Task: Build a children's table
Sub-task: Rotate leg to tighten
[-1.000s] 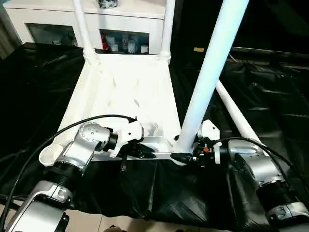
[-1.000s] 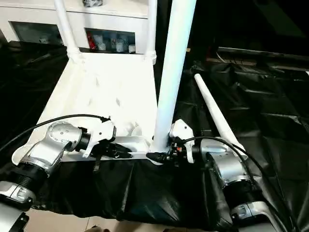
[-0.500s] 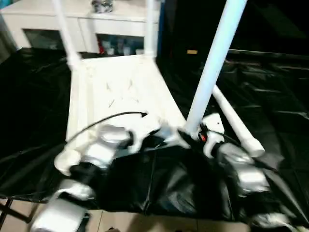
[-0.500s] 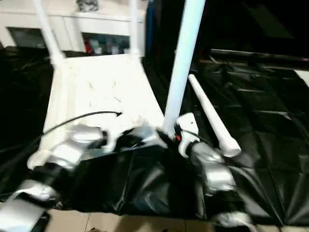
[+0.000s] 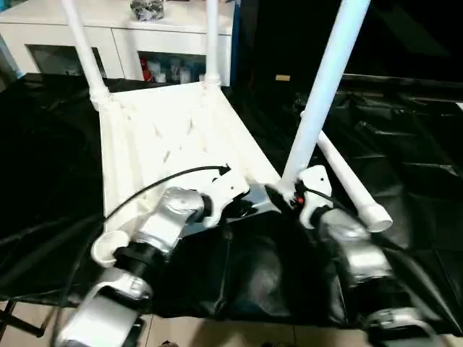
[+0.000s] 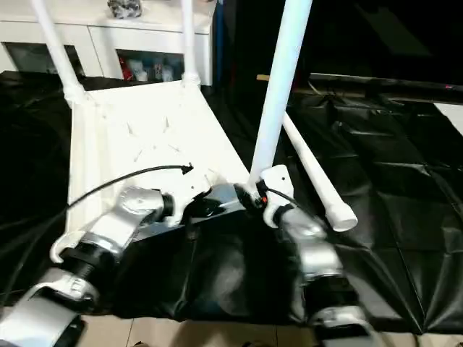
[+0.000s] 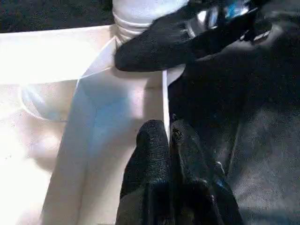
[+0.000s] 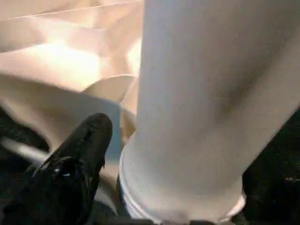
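Standing tilted, 1 leg rises from tabletop corner

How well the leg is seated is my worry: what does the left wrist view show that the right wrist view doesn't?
Left wrist view: the left claw shut at the rim of the tabletop, and a long stretch of that rim. Right wrist view: the leg shaft up close, with the ring around its base. Both: the leg's lower end at the tabletop's corner, with the right claw at it.

home-like room, white glass-door cabinet, black sheeting over the work table
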### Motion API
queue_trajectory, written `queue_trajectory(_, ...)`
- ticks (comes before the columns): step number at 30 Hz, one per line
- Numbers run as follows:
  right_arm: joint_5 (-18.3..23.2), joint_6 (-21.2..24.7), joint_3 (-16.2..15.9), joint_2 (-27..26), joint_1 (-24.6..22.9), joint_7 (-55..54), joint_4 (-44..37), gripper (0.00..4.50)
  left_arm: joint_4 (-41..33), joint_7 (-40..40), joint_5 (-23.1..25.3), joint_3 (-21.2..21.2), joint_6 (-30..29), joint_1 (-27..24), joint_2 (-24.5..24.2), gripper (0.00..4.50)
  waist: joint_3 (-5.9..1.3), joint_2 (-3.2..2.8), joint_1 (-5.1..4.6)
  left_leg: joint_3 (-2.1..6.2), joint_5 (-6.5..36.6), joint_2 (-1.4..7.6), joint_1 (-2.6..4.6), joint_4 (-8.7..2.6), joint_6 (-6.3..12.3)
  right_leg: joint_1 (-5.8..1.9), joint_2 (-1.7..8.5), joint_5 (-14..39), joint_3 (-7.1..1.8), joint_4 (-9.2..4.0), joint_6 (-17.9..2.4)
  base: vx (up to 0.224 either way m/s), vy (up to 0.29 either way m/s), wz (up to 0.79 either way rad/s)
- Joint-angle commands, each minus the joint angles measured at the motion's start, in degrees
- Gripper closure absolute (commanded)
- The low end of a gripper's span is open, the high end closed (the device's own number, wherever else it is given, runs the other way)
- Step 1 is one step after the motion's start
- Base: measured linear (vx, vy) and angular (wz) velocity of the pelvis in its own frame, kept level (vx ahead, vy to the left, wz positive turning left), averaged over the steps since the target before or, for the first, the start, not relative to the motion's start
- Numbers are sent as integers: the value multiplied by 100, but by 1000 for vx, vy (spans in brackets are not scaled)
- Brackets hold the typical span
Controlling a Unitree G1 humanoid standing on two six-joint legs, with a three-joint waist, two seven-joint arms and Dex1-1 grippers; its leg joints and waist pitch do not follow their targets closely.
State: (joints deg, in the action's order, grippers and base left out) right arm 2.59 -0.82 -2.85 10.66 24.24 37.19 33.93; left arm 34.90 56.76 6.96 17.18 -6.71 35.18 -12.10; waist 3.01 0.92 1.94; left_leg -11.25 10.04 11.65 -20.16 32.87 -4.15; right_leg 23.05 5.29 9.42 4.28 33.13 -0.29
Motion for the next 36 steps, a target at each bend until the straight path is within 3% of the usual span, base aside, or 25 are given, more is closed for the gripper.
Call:
queue_trajectory(1, 48, -152, -564, 57, -81, 892, -172, 69, -110, 366, -121, 217, 359, -102, 18, 450, -354, 62, 30, 84, 1662, 147, -12, -377, 396, -232, 292, 2072, -227, -429, -972, 0, 0, 0)
queue_trajectory(8, 397, 139, -762, 735, -81, 2627, -371, 69, -65, 1238, -200, 324, 593, -174, -509, 450, -379, 36, 109, 33, 1220, 172, 6, -332, 590, -264, 253, 1137, -248, -297, -1407, 0, 0, 0)
queue_trajectory(11, 411, 189, -800, 893, -41, 2955, -376, 69, -128, 1514, -299, 326, 612, -202, -601, 450, -380, 34, 175, 23, 1093, 191, 8, -329, 550, -276, 260, 950, -242, -254, -1493, 0, 0, 0)
queue_trajectory(17, 331, 143, -915, 1079, 122, 3282, -193, 112, -98, 1930, -380, 373, 715, -154, -778, 450, -334, 40, 193, 26, 1471, 190, 45, -363, 353, -239, 276, 1688, -258, -336, -1306, 0, 0, 0)
queue_trajectory(22, 345, 125, -912, 1051, 167, 3407, -77, 166, -9, 2118, -413, 365, 782, -97, -833, 450, -342, 28, 191, 36, 1386, 191, 26, -368, 329, -246, 271, 1548, -261, -312, -1304, 0, 0, 0)
queue_trajectory(27, 452, 208, -881, 989, 143, 3429, -41, 175, 28, 2132, -436, 355, 780, -74, -821, 450, -338, 34, 184, 32, 1385, 186, 21, -367, 336, -253, 268, 1518, -258, -315, -1327, 0, 0, 0)
queue_trajectory(31, 362, 452, -639, 780, -74, 2441, -304, 176, 86, 1570, -409, 235, 513, -21, -610, 450, -317, 32, 177, 35, 1529, 184, 40, -383, 262, -226, 272, 1810, -266, -354, -1237, 0, 0, 0)
queue_trajectory(33, 211, 513, -514, 599, -130, 1720, -352, 176, 129, 1190, -359, 180, 375, 29, -435, 450, -310, 46, 153, 59, 1668, 170, 45, -399, 180, -223, 283, 2163, -258, -391, -1115, 0, 0, 0)
queue_trajectory(35, 31, 664, -310, 226, -152, 598, -300, 177, 179, 636, -203, 194, 211, 83, -165, 450, -276, 48, 109, 81, 1922, 147, 75, -414, 52, -170, 285, 2789, -246, -479, -875, 0, 0, 0)
queue_trajectory(36, 31, 664, -310, 226, -152, 598, -300, 177, 179, 636, -203, 194, 211, 83, -165, 450, -276, 56, 87, 95, 1949, 145, 62, -422, 17, -182, 288, 2916, -241, -481, -803, 0, 0, 0)
